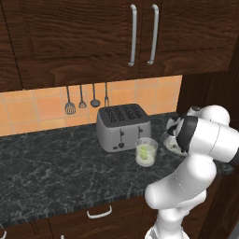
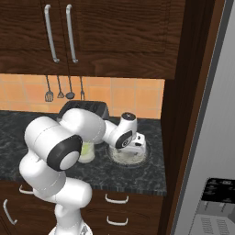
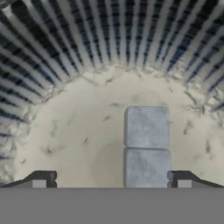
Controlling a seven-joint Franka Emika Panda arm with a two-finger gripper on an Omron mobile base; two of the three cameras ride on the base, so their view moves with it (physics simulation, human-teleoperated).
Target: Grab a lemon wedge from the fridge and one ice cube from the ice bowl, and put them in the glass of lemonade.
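You see gripper (image 3: 111, 181) spread wide inside ice bowl (image 3: 65, 57), two ice cubes (image 3: 147, 127) between fingertips. Toaster (image 1: 123, 127) behind glass of lemonade (image 1: 146, 151), beside bowl.

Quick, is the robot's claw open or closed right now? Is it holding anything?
Gripper: open, holding nothing, its two fingertips apart over the ice bowl, either side of the nearer ice cube.
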